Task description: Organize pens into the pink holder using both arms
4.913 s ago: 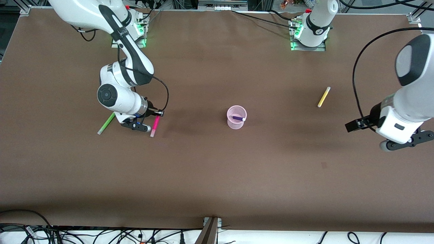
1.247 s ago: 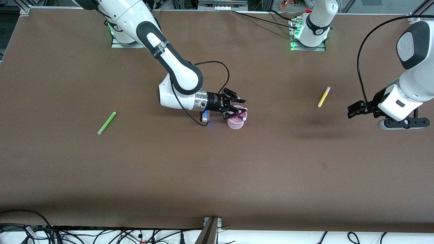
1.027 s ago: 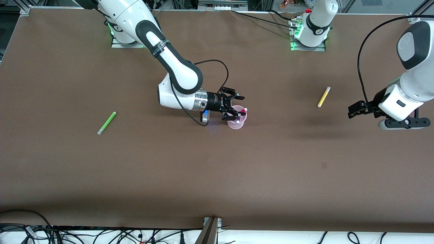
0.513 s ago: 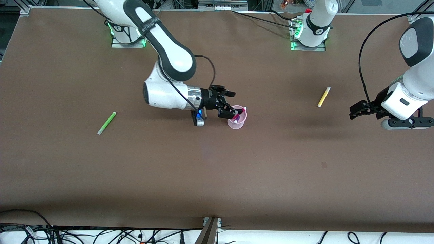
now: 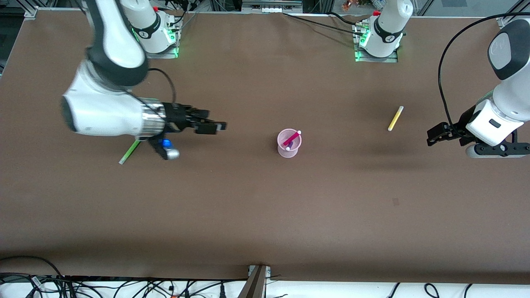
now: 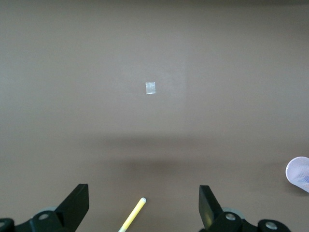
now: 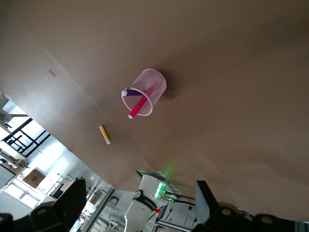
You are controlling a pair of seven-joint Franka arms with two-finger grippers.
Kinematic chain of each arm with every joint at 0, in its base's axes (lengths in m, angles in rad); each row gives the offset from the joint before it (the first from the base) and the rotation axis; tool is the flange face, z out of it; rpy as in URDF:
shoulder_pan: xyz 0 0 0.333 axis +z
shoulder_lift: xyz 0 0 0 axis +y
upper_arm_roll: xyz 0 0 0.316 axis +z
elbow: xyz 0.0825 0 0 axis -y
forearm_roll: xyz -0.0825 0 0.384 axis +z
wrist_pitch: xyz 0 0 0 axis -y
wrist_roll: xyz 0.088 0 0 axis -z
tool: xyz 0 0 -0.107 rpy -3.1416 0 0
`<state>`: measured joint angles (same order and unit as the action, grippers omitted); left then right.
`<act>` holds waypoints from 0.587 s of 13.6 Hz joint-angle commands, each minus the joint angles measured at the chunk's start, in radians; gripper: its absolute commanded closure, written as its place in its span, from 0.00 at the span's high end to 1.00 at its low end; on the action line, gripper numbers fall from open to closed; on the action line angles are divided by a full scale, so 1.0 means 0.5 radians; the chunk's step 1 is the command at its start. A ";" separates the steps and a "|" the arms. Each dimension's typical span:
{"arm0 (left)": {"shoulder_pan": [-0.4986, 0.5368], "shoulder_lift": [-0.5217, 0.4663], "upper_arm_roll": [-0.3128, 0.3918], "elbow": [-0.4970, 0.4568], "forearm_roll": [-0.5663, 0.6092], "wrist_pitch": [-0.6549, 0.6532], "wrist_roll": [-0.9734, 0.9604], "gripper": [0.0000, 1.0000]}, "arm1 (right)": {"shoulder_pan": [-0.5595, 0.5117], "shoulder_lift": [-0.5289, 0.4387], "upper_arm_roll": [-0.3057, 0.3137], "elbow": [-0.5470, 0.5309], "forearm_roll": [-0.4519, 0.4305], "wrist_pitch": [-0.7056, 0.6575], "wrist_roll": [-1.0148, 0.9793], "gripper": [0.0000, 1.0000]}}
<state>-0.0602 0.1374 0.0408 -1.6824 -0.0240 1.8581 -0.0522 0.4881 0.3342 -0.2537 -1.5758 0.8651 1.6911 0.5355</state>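
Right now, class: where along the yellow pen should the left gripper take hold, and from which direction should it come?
Probably at mid-length, from straight above. The yellow pen lies flat on the table with nothing touching it, so the open left gripper could descend with fingers straddling its thin barrel crosswise.

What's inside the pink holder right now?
Two pens stand in the pink holder: the magenta pen, leaning with its pale tip above the rim, and the purple pen, mostly low inside. Their lower ends show only dimly through the translucent wall.
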 commanded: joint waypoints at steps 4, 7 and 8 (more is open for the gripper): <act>-0.002 -0.002 -0.020 0.177 -0.007 -0.124 0.306 1.00 | -0.010 -0.431 0.007 -0.152 -0.940 -0.090 -0.359 1.00; -0.011 -0.011 -0.039 0.193 0.002 -0.133 0.341 1.00 | -0.230 -0.597 0.245 -0.150 -1.523 -0.112 -0.503 1.00; -0.015 -0.017 -0.036 0.196 -0.004 -0.166 0.338 1.00 | -0.319 -0.607 0.307 -0.137 -1.625 -0.112 -0.561 1.00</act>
<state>-0.0632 0.1327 0.0252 -1.6072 -0.0239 1.8148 0.0913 0.4218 0.0791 -0.1805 -1.6123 0.1503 1.6327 0.3208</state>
